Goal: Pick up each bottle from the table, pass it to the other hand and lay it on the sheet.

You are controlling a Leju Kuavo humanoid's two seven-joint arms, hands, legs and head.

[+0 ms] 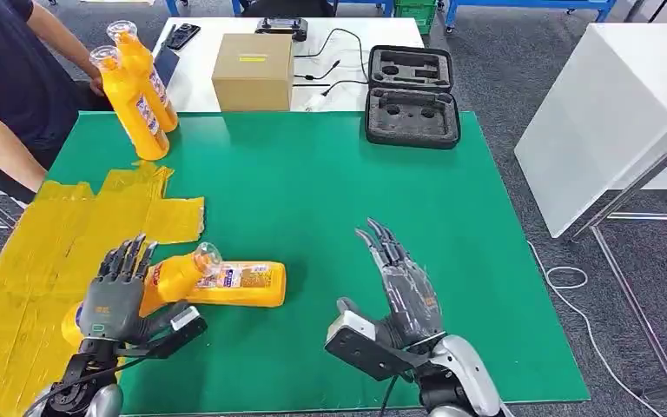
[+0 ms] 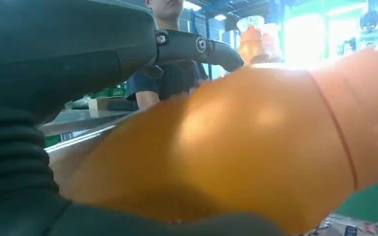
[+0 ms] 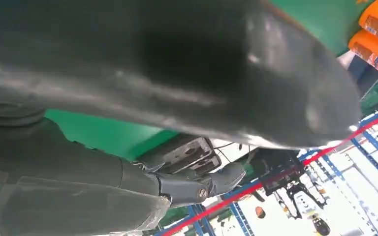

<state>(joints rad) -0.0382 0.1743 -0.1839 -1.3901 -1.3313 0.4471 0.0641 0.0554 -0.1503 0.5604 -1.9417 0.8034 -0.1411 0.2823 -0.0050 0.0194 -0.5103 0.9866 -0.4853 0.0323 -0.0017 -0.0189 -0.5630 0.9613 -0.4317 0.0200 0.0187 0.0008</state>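
An orange bottle with a clear cap lies tilted at the near left, its base on the yellow sheet. My left hand rests on top of it with fingers stretched out straight. In the left wrist view the bottle bulks under the hand. A second orange bottle lies flat on the green table just right of the first. Two more bottles stand at the far left corner. My right hand hovers over the green top with fingers spread, holding nothing.
A person sits at the far left with a hand by the standing bottles. A cardboard box and an open black foam case sit at the back. A white table stands to the right.
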